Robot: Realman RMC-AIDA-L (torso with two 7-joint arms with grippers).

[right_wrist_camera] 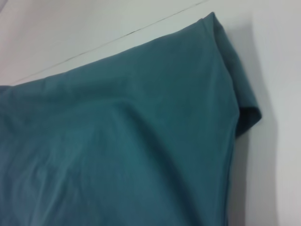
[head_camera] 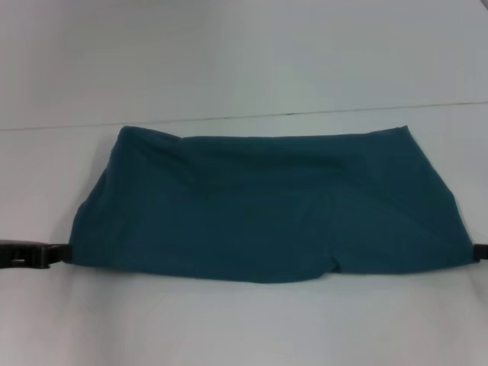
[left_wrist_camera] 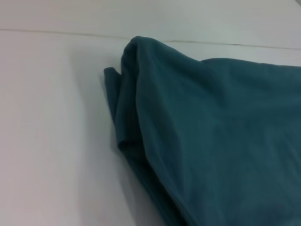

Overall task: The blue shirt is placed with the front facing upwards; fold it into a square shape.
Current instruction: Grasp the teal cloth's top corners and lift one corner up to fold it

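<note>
While the blue shirt (head_camera: 267,206) lies across the middle of the white table (head_camera: 244,328) as a wide band, plain teal side up and no lettering showing, we judge it already folded at least once and not yet square. Its near edge is uneven, with a small notch toward our right. In both wrist views the end edges show stacked, loose layers.

Our left gripper (head_camera: 55,255) sits low at the shirt's left near corner, touching or just beside the cloth; it is clenched. Our right gripper (head_camera: 480,252) barely shows at the right near corner, and it is clenched too.

Risks from here: if only 1 layer is pinched, the stack could slide apart; if the 2 arms lift unevenly, the fold could skew and wrinkle.
</note>
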